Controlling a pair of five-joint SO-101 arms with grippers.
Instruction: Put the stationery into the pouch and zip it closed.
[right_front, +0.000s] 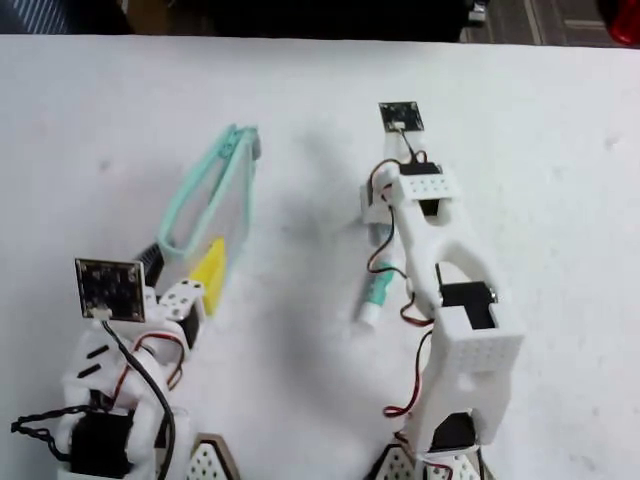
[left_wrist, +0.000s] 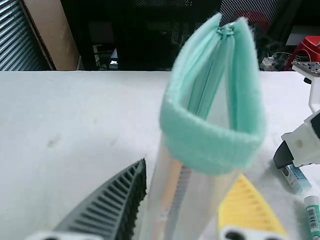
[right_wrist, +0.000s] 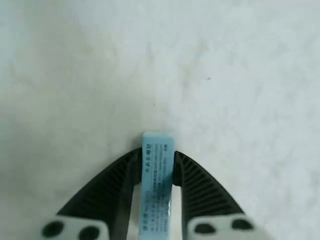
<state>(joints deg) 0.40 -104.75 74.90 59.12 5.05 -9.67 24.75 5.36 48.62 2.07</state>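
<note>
Lower left of the overhead frame: my left hand (right_front: 180, 262) is clamped on the near end of the pouch (right_front: 210, 205), one finger on each side. I figure that's to hold it steady with the mouth gaping, so stuff can slide in. The pouch runs from there toward the upper middle of the frame, zip wide open.

Moving right, a green-and-white tube (right_front: 375, 293) lies loose on the table (right_front: 540, 200), centre of the frame, partly under my right arm. Just above it, my right hand (right_wrist: 156, 155) is pinched shut on a small blue eraser (right_wrist: 157, 185), gripped lengthwise so it sticks out past the fingertips, probably the easiest way to poke it into the opening.

Count: one pouch, two stationery bits outside it. There may be something inside already, can't tell.
</note>
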